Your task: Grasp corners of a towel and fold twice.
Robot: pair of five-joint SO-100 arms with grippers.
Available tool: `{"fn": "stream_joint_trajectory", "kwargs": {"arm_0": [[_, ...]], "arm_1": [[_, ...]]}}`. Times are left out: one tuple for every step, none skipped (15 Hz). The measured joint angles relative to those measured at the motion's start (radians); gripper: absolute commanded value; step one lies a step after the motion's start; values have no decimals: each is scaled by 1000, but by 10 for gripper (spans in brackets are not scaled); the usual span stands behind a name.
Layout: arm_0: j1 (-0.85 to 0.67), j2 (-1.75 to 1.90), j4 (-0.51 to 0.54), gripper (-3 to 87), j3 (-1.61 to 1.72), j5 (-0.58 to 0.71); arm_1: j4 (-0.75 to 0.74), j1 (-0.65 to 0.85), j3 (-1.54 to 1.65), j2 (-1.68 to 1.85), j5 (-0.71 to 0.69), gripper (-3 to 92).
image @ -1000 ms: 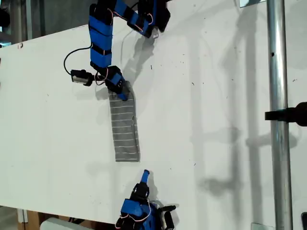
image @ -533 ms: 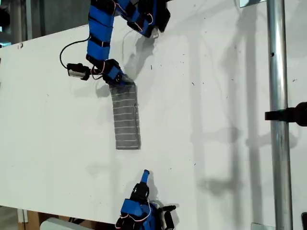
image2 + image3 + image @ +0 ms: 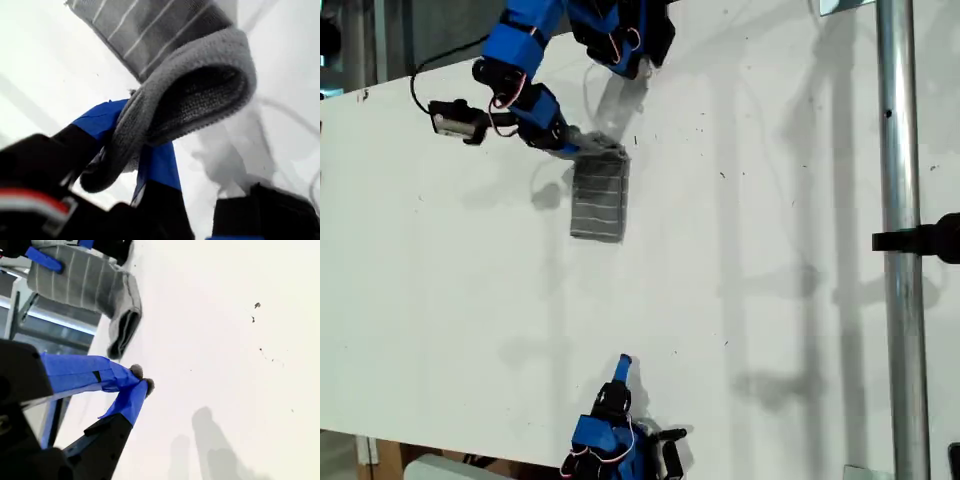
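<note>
One white table (image 3: 770, 300), metal pole (image 3: 900, 250)

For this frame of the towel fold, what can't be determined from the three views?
- How many layers the towel has: in the exterior view it is too small, and the first wrist view shows only one curled edge.
- My first gripper: the cloth wraps over its fingers, hiding their contact.
- My second gripper: its arm base is cut off by the exterior view's bottom edge.
</note>
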Motion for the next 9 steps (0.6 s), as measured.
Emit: {"fn": "stream_joint_trajectory", "kwargs": {"arm_0": [[0,0,0,-26,0,0],[0,0,0,-26,0,0],[3,0,0,-26,0,0],[5,0,0,-26,0,0],[5,0,0,-26,0,0],[9,0,0,-26,0,0],[14,0,0,-26,0,0],[14,0,0,-26,0,0],[14,0,0,-26,0,0]], "arm_1": [[-106,-28,-21,-114,5,-2],[-192,-44,-48,-225,6,-2],[-258,-61,-81,-344,8,-2],[-311,-74,-117,-448,8,90],[-333,-81,-166,-537,11,351],[-342,-83,-212,-592,12,433],[-350,-78,-238,-603,12,461],[-362,-74,-256,-598,12,460],[-379,-61,-258,-584,5,451]]}}
